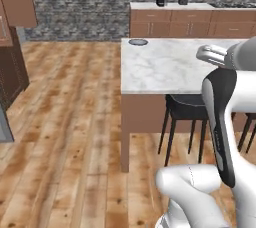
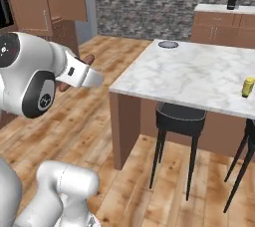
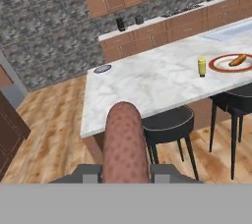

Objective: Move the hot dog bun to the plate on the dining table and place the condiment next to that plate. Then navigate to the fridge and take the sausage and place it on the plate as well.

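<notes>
- The sausage (image 3: 125, 142) is a thick, reddish-brown, speckled cylinder with a rounded end, pointing straight out from the hand (image 3: 125, 171).
- The hand is clamped on the sausage, one finger pressed to each side of its middle; in the right base view the hand (image 2: 79, 75) hangs over the wood floor, short of the bench, with the sausage's brown end (image 2: 87, 59) peeking past it.
- Ahead of the hand stands the marble-topped bench (image 3: 147, 83), well apart from it.
- On the bench, far ahead and to the right of the hand, the plate (image 3: 229, 64) is red-rimmed and carries the hot dog bun (image 3: 237, 60), an orange-brown shape.
- The condiment (image 3: 202, 67), a yellow bottle, stands upright just beside the plate, on its hand-side.
- A small grey dish (image 3: 102, 69) sits at the bench's far left corner.
- A black stool (image 3: 167, 122) stands under the bench edge, between the hand and the plate.
</notes>
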Tool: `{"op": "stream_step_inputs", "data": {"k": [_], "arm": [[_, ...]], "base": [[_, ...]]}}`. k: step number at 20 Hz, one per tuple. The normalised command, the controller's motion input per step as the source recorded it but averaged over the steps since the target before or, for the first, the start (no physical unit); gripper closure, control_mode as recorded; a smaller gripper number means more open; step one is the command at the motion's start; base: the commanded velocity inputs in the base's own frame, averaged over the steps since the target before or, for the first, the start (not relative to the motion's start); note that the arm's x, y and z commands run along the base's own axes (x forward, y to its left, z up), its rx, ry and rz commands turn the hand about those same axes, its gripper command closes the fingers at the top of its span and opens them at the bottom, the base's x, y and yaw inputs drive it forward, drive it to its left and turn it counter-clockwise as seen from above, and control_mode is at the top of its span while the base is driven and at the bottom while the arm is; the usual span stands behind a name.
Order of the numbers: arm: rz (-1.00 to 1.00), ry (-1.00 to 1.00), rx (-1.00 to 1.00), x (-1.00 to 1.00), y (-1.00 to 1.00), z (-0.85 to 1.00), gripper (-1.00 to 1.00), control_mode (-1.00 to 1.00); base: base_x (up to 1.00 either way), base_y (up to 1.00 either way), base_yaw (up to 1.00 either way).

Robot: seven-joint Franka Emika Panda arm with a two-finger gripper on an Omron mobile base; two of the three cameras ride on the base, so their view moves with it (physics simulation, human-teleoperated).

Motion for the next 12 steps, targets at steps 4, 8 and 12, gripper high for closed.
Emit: {"op": "stream_step_inputs", "data": {"k": [4, 8, 12], "arm": [[0.0, 0.0, 0.0, 0.0, 0.0, 0.0, 1.0, 1.0], [0.0, 0.0, 0.0, 0.0, 0.0, 0.0, 1.0, 1.0], [0.0, 0.0, 0.0, 0.0, 0.0, 0.0, 1.0, 1.0]], "base": [[0.53, -1.0, -0.1], [0.67, -1.0, -0.07], [0.83, -1.0, -0.06]]}}
